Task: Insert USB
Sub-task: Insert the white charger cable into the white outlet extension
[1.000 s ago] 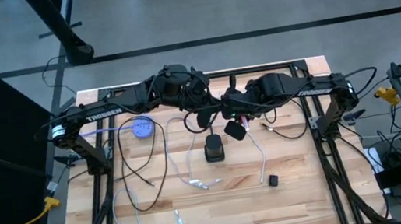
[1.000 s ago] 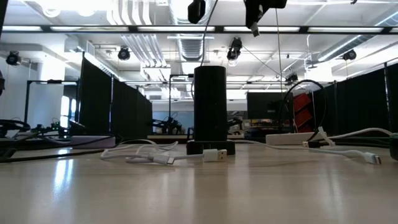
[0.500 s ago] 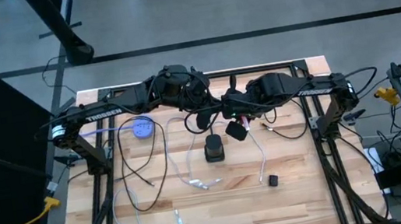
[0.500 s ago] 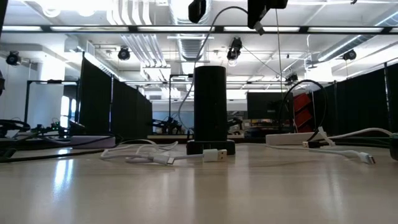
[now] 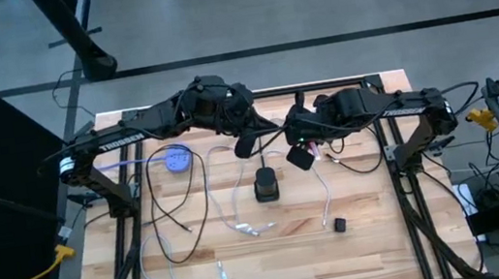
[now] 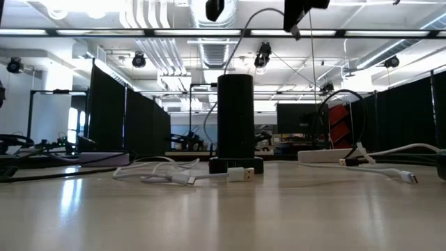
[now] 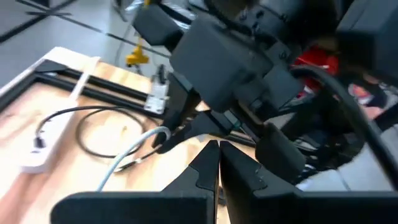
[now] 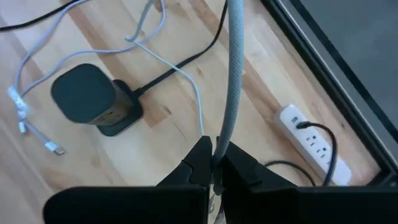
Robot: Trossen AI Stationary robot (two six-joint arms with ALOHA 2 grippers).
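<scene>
In the low view the nearest thing is a white USB plug (image 6: 242,173) lying loose on the pale wooden bench (image 5: 382,248), just in front of the black upright cylindrical charging tower (image 6: 235,123), which stands on its flat black base with nothing seen entering it, so I judge the insertion itself not yet done. The rest of the work is above it: the right end effector (image 8: 214,163) hangs over the bench beside the tower with its 2 dark fingers pressed narrow on a grey-white USB cable (image 8: 234,68), the cable running up from between the fingertips. In the high view that right end effector (image 5: 300,156) sits just beyond and to the right of the tower (image 5: 267,185). The left end effector (image 7: 217,149) faces it from close by, its fingers drawn together to a thin gap with nothing visibly between them; in the high view it (image 5: 246,145) hovers near the right one, farther back over the bench. The cable's long axis runs roughly along the right fingers and away over the bench; its plug end is hidden under the fingers, so which way the connector faces cannot be told. What remains, as I judge it, is presenting the plug, aligning it with a port on the tower and pushing it home. Farthest off, a white power strip (image 8: 313,146) lies by the bench's black frame.
</scene>
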